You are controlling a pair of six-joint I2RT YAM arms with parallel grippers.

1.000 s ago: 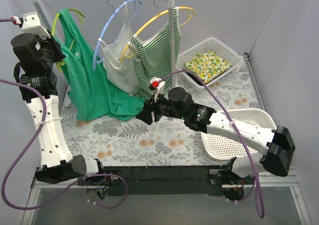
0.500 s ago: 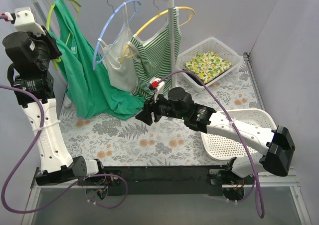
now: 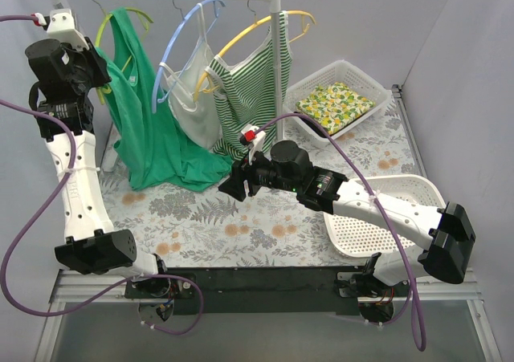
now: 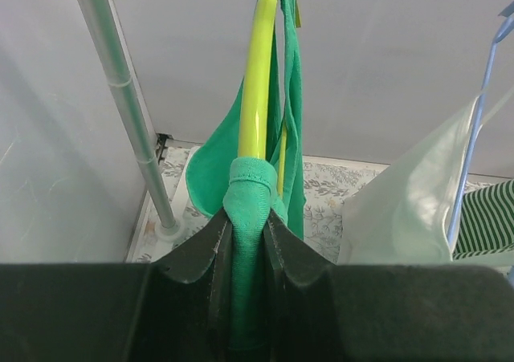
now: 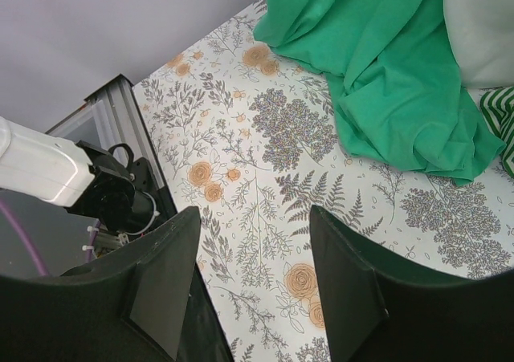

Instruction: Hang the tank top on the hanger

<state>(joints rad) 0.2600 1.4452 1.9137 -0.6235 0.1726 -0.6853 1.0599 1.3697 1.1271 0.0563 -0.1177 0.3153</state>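
At the far left, the left tool point(image 4: 247, 217) is clamped on the tank top point(image 3: 157, 129), whose strap is draped over the hanger point(image 4: 257, 81). The right tool point(image 5: 253, 242) hangs with its fingers apart above the desk point(image 5: 241, 177).

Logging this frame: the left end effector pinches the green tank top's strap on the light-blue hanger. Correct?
No. The left end effector pinches the tank top strap on the lime yellow-green hanger, not the light-blue one; the left wrist view shows it.
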